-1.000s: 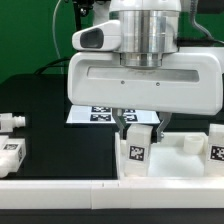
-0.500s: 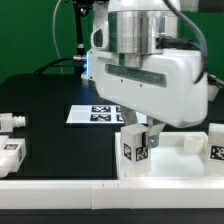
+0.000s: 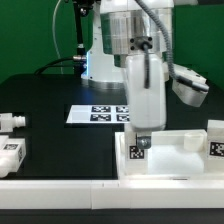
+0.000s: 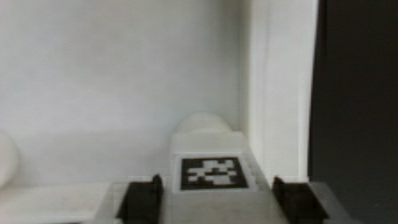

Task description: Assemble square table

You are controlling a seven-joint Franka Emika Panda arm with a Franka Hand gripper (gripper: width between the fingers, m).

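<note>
The square table top [image 3: 172, 160] is a white rimmed tray lying at the front of the exterior view's right. A short white tagged leg [image 3: 138, 150] stands upright in its near left corner. My gripper [image 3: 140, 138] comes straight down on that leg and is shut on it, turned edge-on to the camera. In the wrist view the leg [image 4: 214, 165] sits between my two dark fingers [image 4: 143, 200], with the white top [image 4: 107, 90] beneath it. Another leg [image 3: 215, 140] stands at the tray's far right.
Two loose white legs [image 3: 10, 122] [image 3: 10, 156] lie at the exterior view's left edge. The marker board [image 3: 98, 114] lies flat behind the tray. A long white bar [image 3: 60, 188] runs along the table's front edge. The arm's base stands at the back.
My gripper has turned about a quarter turn around its vertical axis, from broadside to edge-on, while staying on the leg in the tray's corner. The leg sits at the same height.
</note>
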